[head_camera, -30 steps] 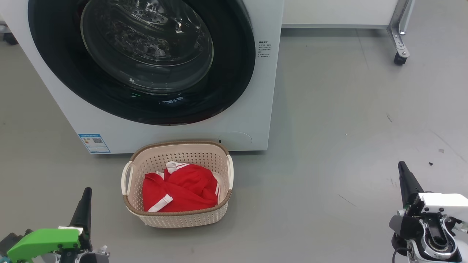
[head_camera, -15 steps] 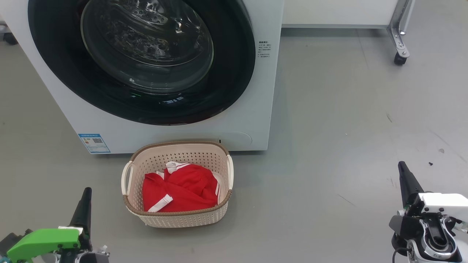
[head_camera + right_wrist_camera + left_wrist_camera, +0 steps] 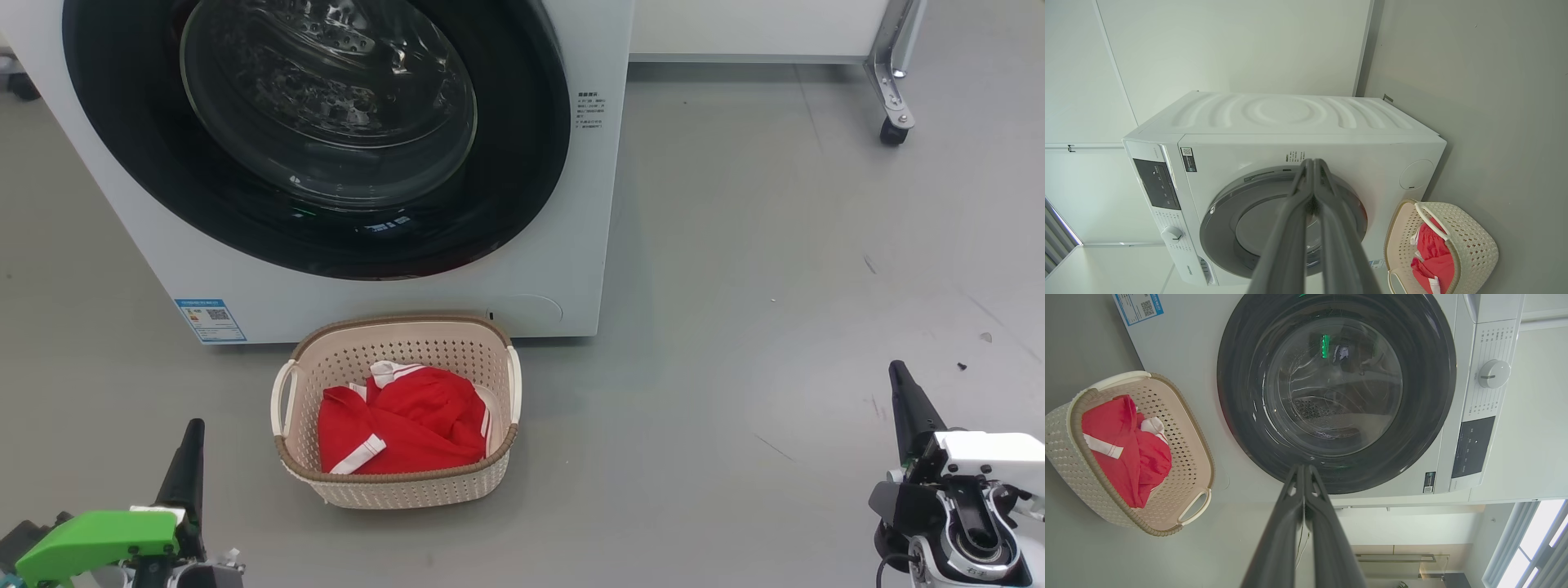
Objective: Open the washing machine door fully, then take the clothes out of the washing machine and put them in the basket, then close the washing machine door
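The white washing machine (image 3: 588, 245) stands ahead with its round black-rimmed door (image 3: 522, 163) flat against its front. On the floor just before it sits the cream basket (image 3: 408, 490), holding the red clothes (image 3: 408, 425) with white trim. My left gripper (image 3: 194, 433) rests low at the left, shut and holding nothing. Low at the right, my right gripper (image 3: 898, 377) is likewise shut with nothing in it. In the left wrist view, the shut fingertips (image 3: 1303, 470) point at the door (image 3: 1437, 375); the basket (image 3: 1061, 433) and clothes (image 3: 1131, 453) lie to the left. The right wrist view shows the machine (image 3: 1290, 118), basket (image 3: 1478, 249) and clothes (image 3: 1433, 253).
Grey floor spreads to the right of the machine. A metal leg on a caster (image 3: 892, 131) stands at the back right, below a white panel (image 3: 751, 28). A blue label (image 3: 210, 320) marks the machine's lower left front.
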